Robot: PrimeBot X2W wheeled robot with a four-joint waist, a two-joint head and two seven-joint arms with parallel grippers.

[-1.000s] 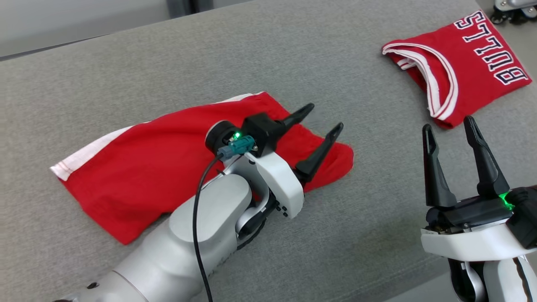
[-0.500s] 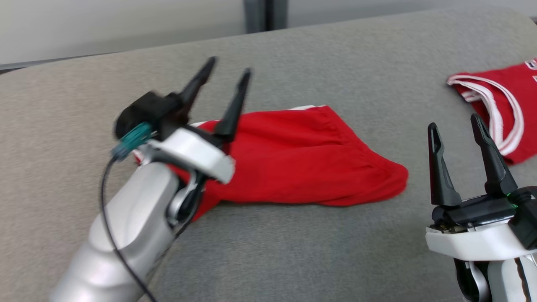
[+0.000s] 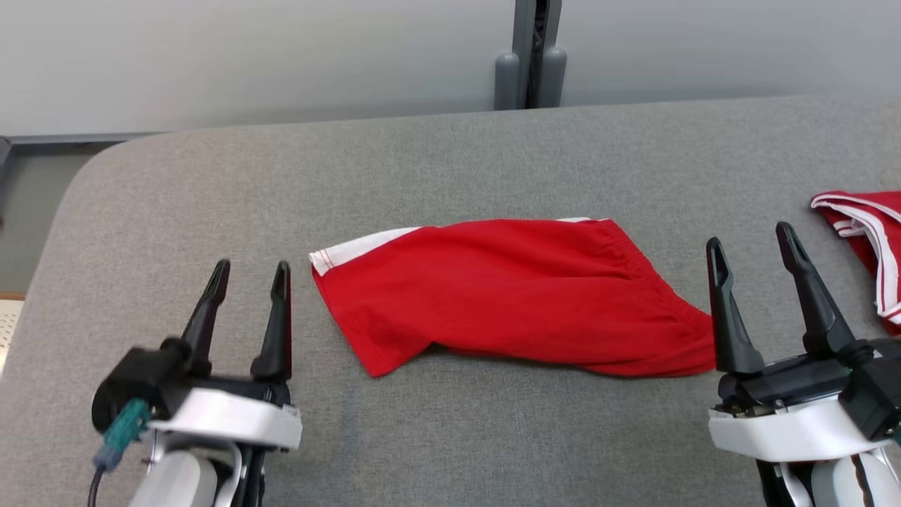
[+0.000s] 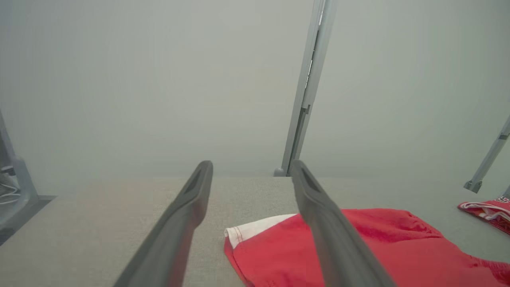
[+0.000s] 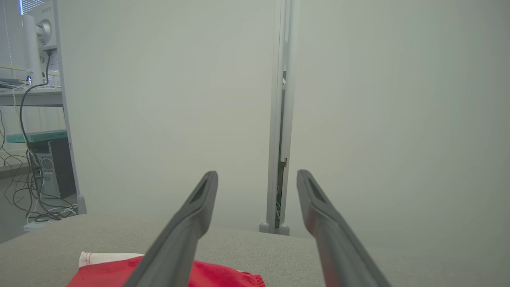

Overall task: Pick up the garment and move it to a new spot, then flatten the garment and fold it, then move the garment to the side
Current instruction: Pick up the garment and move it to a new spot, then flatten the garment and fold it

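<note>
- The red shorts lie mid-table, between the grippers; their right tip is hidden behind a right finger.
- The left gripper and right gripper gape wide, both empty.
- A red jersey is cut off at the right edge.

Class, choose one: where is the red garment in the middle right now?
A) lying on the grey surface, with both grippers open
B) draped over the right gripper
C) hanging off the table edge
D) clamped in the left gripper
A: the red garment lies on the grey surface, while the left gripper and right gripper both stand open, holding nothing.
</note>
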